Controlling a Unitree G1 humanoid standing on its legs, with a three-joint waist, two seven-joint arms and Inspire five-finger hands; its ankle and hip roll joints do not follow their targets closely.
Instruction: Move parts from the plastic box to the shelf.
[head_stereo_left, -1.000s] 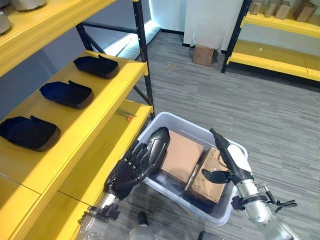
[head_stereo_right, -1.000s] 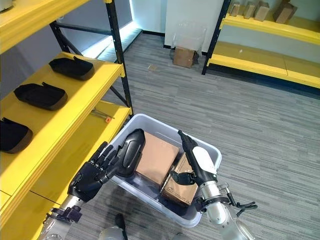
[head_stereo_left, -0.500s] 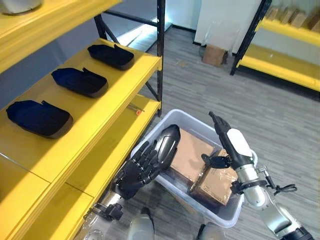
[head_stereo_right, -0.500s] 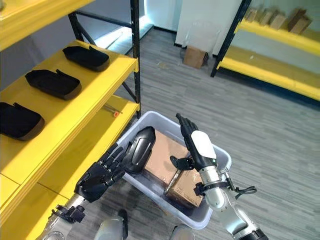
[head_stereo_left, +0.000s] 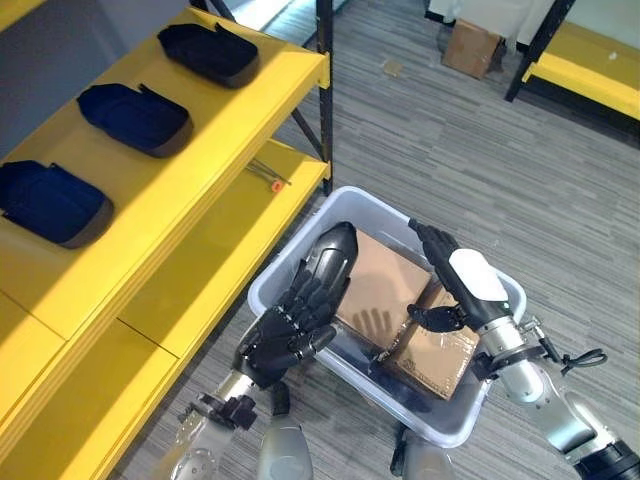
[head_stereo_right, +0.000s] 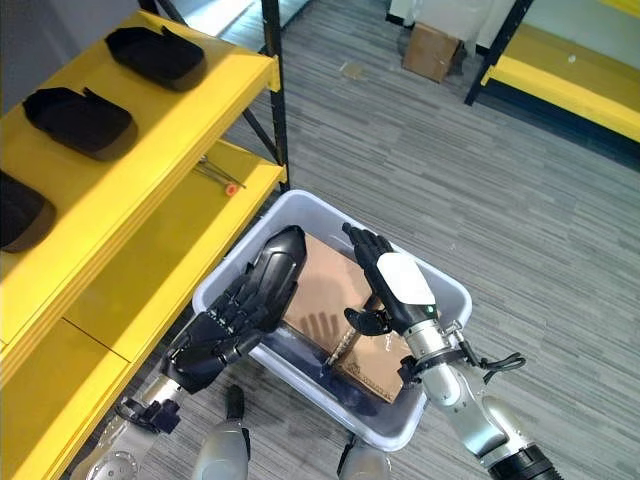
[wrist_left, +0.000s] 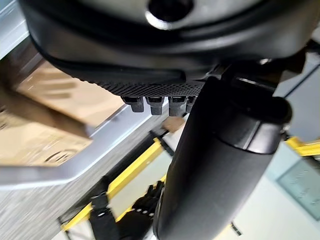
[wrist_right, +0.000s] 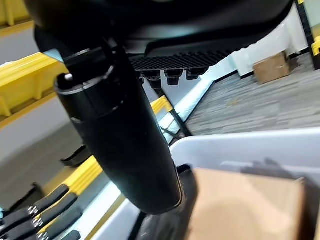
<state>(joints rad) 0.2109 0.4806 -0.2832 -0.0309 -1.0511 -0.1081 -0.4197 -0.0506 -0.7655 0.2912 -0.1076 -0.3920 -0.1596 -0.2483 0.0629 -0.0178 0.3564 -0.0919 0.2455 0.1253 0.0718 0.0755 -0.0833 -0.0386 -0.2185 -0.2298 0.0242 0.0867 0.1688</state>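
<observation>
Three black moulded parts (head_stereo_left: 135, 117) already sit in a row on the yellow shelf (head_stereo_left: 225, 125), well apart from each other. A fourth black part (head_stereo_left: 328, 262) stands on end at the near-left wall of the translucent plastic box (head_stereo_left: 452, 425), leaning against the larger cardboard box (head_stereo_left: 382, 292) inside. A second, smaller cardboard box (head_stereo_left: 437, 352) lies beside that one. The plastic box rests on another cardboard box, just beside the shelf's lower tier.

Left hand (head_stereo_left: 280, 335): fingers spread and nearly straight, held above the lower end of the black part at the box rim. Not touching it, not curled round it; no firm hold yet, by my reading. Right hand (head_stereo_left: 455, 285): fingers straight, thumb standing out, hovering over the cardboard boxes, holding nothing.

Handling, judged from looks: the part is a rigid, smooth shell, rounded and glossy on the outside, probably light for its bulk and prone to slipping from a flat palm. Not fragile-looking. Best taken across its narrower width near the middle, fingers on the curved back and thumb on the opposite edge, or steadied between both hands while lifting it clear of the box wall. The cardboard alongside leaves little room for fingers on that side.
</observation>
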